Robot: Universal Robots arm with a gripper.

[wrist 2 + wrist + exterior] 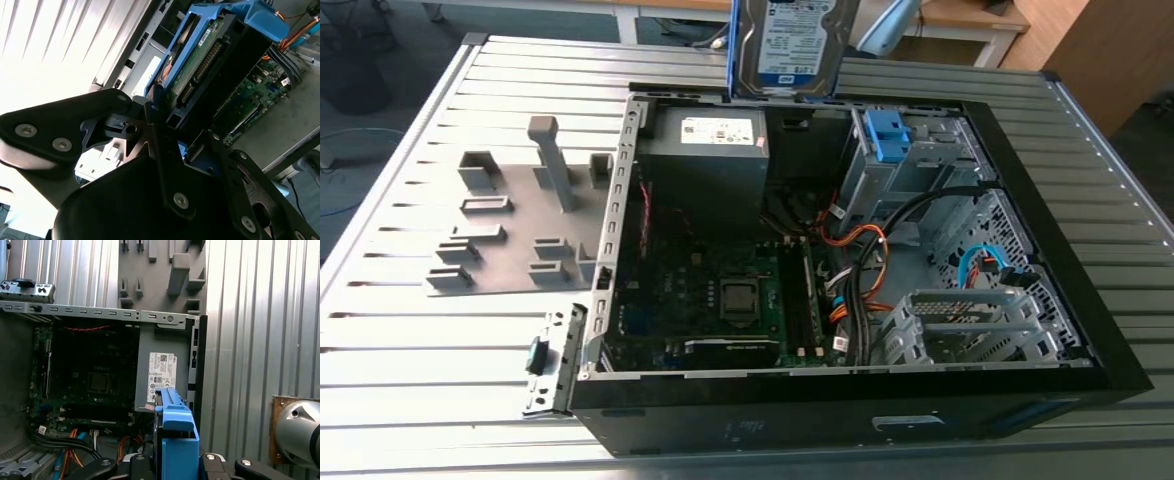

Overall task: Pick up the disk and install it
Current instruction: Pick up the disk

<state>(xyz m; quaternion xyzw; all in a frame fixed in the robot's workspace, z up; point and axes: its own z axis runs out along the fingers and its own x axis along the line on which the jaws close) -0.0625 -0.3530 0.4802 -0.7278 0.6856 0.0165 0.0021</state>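
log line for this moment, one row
stage: disk lifted | jaws: shut on disk | disk: on edge, above open computer case, near power supply | install: not yet done

This looks like a robotics lab or technical workshop. A counter (400, 330) of ribbed aluminium profiles carries an open desktop computer case (854, 415) with its motherboard (720, 290) and cabling (854, 250) bare. Beside the case, toward the exterior view's left, lies a grey fixture plate (507, 250) with moulded holders. On the far side stand light wooden desks (947, 18). A cable (354, 133) trails across the floor (347, 200).
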